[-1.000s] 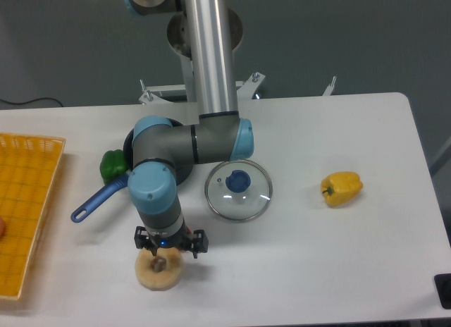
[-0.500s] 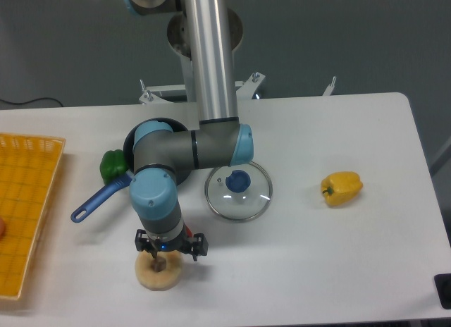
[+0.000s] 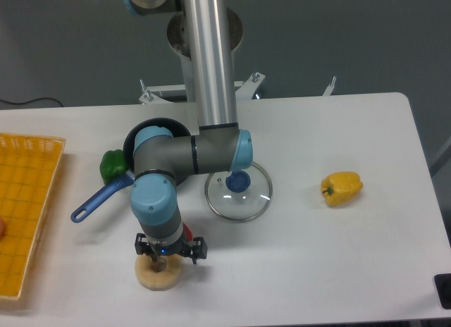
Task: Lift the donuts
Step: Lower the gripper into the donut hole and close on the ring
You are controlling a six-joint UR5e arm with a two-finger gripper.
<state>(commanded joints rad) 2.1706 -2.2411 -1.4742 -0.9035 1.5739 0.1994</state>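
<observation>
The donut [image 3: 149, 276] is a pale beige ring lying flat on the white table near the front edge. My gripper [image 3: 161, 264] points straight down onto it, with fingers at the centre hole and outside the ring's right side. The wrist hides the back edge of the donut. The fingers are open, not closed on the ring.
A black pan with a blue handle [image 3: 99, 200] sits behind the arm, with a green pepper [image 3: 112, 165] beside it. A glass lid with a blue knob [image 3: 238, 189] lies right of the arm. A yellow bell pepper [image 3: 342, 188] is at right. A yellow basket [image 3: 25, 200] is at left.
The gripper has lowered onto the donut and shifted slightly toward the front edge. The donut has stayed in place.
</observation>
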